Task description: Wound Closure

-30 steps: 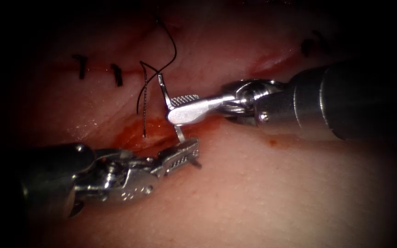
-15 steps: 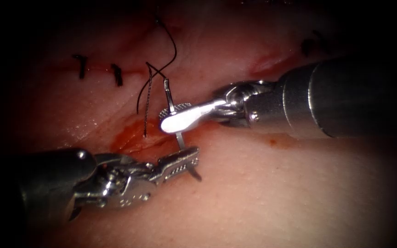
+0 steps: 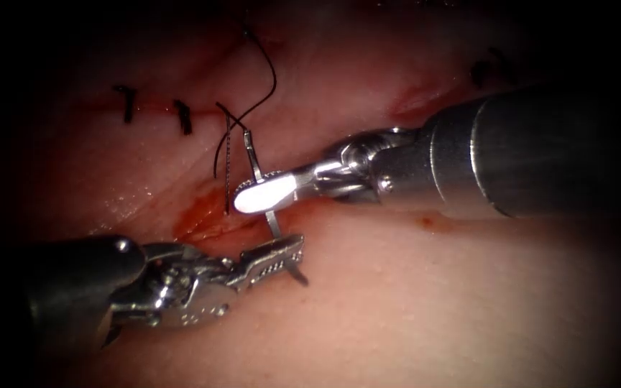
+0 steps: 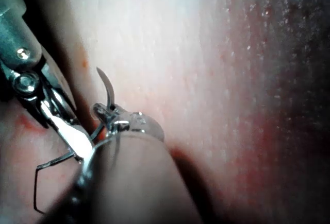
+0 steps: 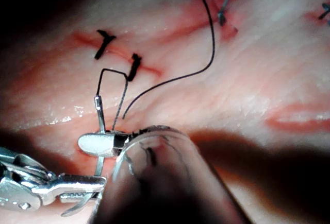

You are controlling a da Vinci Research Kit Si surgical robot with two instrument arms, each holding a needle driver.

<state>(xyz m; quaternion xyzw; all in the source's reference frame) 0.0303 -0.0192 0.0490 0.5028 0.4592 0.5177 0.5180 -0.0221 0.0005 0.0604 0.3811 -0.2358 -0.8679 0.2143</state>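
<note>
Above tissue [image 3: 411, 302]: 1 needle [image 3: 273, 219] | left tool [image 3: 285, 257] grips tip-end | right tool [image 3: 256, 197] grips mid-curve | several stitches [image 3: 125, 103]

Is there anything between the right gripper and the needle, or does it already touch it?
Nothing visible stands between them. The right gripper is shut on the needle near its thread end, and the left gripper is shut on it near its point. The needle is clear of the tissue.

Black thread [image 3: 266, 79] and stitches [image 3: 182, 116] (dark, short) on pink tissue [image 3: 411, 302]; red fluid [image 3: 199, 215].
</note>
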